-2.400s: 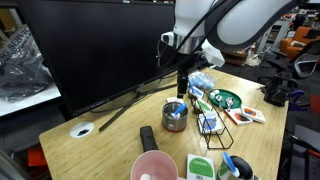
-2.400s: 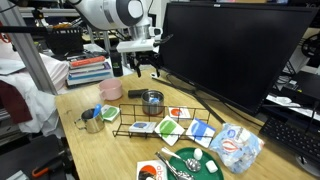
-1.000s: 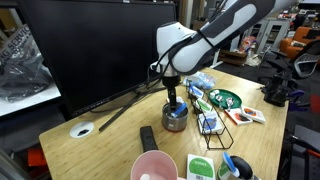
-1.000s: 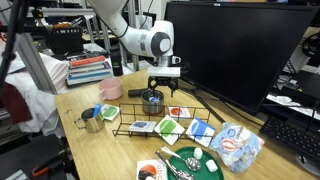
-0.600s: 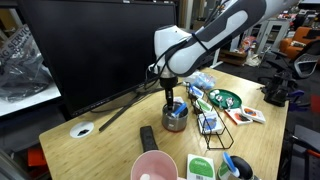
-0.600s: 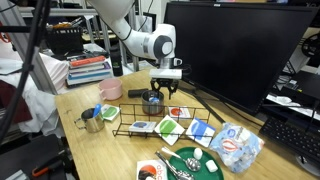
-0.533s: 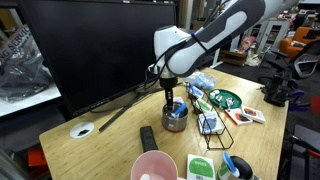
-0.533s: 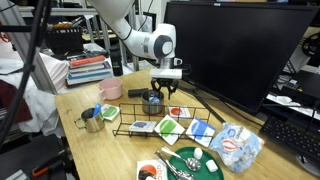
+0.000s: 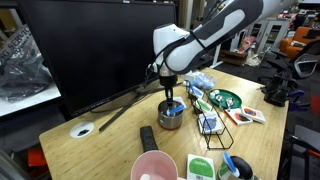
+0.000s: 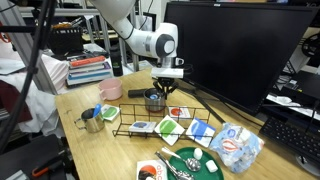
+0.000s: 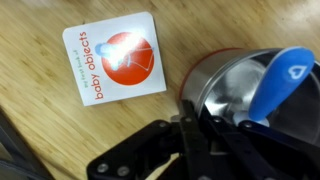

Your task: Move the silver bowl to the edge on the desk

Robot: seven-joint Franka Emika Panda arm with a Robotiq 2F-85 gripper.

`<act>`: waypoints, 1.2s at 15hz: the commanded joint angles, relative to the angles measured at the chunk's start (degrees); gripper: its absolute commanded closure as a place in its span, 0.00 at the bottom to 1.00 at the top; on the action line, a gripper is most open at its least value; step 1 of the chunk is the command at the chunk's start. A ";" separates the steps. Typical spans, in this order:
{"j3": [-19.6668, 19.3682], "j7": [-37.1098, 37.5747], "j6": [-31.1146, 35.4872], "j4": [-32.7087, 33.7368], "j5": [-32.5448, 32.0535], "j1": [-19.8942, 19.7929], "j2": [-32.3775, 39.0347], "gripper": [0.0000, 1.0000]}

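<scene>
The silver bowl [image 9: 172,116] stands on the desk [image 9: 108,142] in front of the monitor stand; it also shows in the other exterior view as the silver bowl [image 10: 153,101]. My gripper [image 9: 170,101] reaches straight down onto it. In the wrist view the gripper [image 11: 196,122] is shut on the near rim of the silver bowl [image 11: 222,82], one finger inside and one outside. A blue plastic piece [image 11: 281,74] lies inside the bowl.
A black remote [image 9: 148,138] and a pink bowl [image 9: 153,167] lie nearer the desk's front edge. A green dish [image 9: 223,98], a wire rack [image 10: 148,126], a metal cup [image 10: 92,121] and cards [image 11: 113,60] surround the bowl. The big monitor [image 9: 95,45] stands behind.
The gripper has come well down onto the bowl and its jaws have closed on the rim. The bowl has shifted slightly.
</scene>
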 commanded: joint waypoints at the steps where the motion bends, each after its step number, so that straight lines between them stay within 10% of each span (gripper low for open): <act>1: 1.16 -1.58 -2.30 0.04 0.97 -1.14 -1.61 0.98; 18: 8.23 -13.83 -1.94 -19.76 9.31 -1.29 -20.86 0.98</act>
